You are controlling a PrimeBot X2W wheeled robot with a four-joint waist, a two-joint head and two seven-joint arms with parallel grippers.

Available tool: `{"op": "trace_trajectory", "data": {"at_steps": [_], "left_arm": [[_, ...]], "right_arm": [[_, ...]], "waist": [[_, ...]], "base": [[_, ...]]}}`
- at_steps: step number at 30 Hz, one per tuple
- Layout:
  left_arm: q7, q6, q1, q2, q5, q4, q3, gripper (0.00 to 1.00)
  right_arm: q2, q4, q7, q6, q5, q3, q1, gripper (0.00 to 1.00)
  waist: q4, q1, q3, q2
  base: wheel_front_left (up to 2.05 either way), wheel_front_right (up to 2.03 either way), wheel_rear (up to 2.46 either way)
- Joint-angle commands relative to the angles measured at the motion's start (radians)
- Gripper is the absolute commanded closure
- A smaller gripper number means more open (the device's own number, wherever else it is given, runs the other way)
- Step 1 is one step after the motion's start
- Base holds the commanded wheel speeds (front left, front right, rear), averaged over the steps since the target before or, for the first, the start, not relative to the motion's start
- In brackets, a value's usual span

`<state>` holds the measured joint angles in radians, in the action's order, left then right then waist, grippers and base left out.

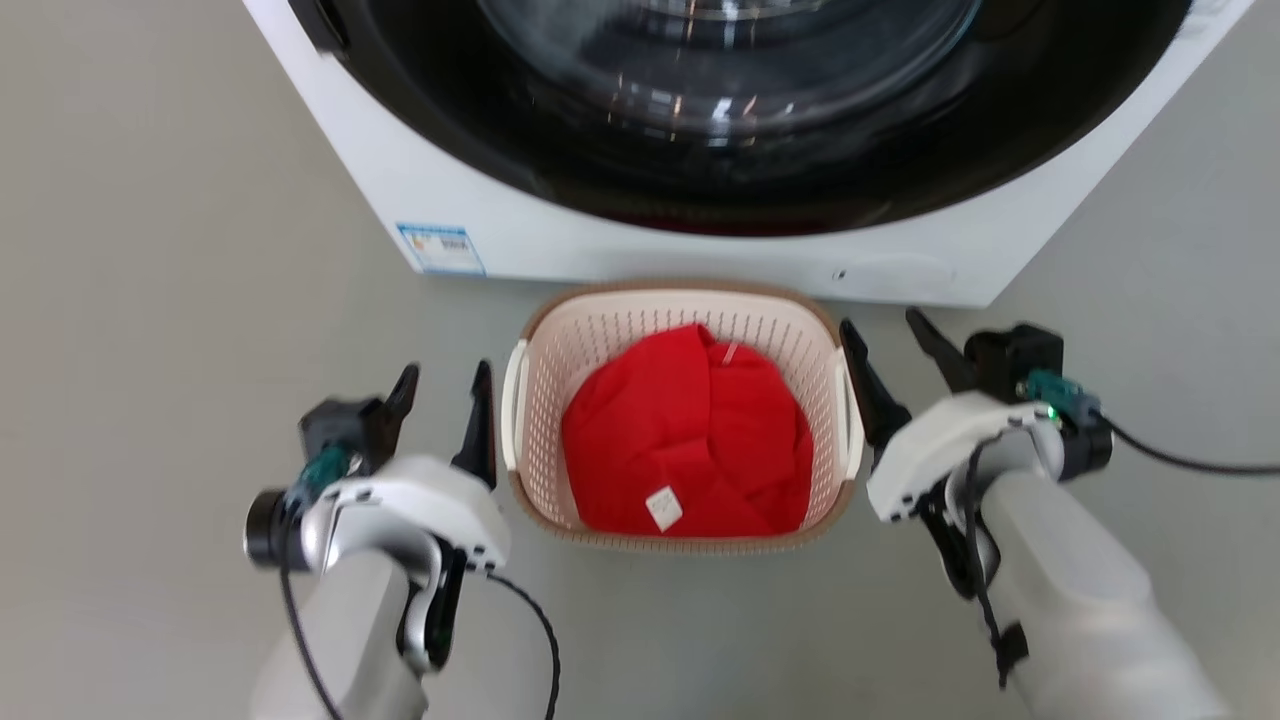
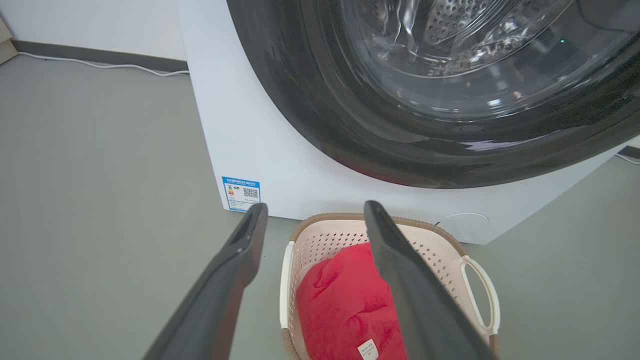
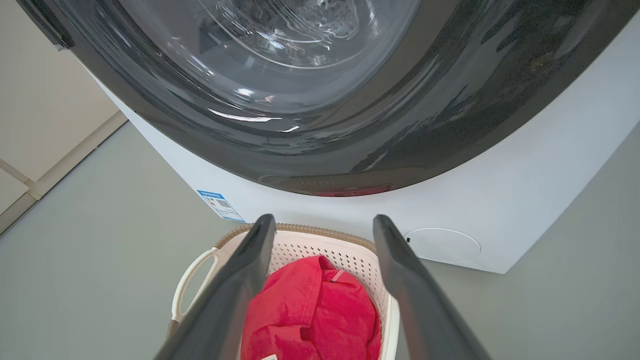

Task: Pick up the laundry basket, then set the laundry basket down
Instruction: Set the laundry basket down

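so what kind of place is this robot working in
Probably a laundry room or corner, possibly a test space. A front-loading washing machine with a round glass door stands on a plain grey floor, and a laundry basket holding a red garment sits just in front of it.

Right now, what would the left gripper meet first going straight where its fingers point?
Probably the washing machine, near its blue label; the laundry basket sits beside that line, though depth is unclear.

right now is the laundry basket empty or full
Partly full: a crumpled red garment lies in the laundry basket, heaped below its rim.
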<state>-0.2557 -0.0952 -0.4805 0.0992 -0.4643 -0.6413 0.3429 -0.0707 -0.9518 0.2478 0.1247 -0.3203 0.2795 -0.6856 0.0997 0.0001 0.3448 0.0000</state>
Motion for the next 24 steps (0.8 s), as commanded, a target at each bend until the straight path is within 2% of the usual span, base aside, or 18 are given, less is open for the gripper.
{"op": "trace_trajectory", "data": {"at_steps": [1,5,12,24], "left_arm": [[-0.006,0.008,0.048,0.013,0.031,0.063,-0.070,0.00],[-0.006,0.012,0.162,-0.012,0.090,0.157,-0.152,0.00],[-0.006,0.023,0.290,-0.032,0.161,0.261,-0.233,0.00],[-0.006,0.028,0.499,-0.047,0.213,0.395,-0.293,0.00]], "right_arm": [[0.020,0.059,0.014,0.006,-0.002,0.001,0.060,0.00],[0.020,0.154,0.014,0.006,0.003,-0.025,0.155,0.00],[0.020,0.287,0.014,0.006,-0.001,-0.042,0.290,0.00],[0.020,0.460,0.014,0.006,0.006,-0.033,0.499,0.00]], "waist": [[-0.014,-0.0001,-0.069,0.0000],[-0.019,-0.0001,-0.135,0.0000],[-0.027,-0.0001,-0.221,0.0000],[-0.041,-0.0001,-0.336,0.0000]], "base": [[0.00,0.00,0.00],[0.00,0.00,0.00],[0.00,0.00,0.00],[0.00,0.00,0.00]]}}
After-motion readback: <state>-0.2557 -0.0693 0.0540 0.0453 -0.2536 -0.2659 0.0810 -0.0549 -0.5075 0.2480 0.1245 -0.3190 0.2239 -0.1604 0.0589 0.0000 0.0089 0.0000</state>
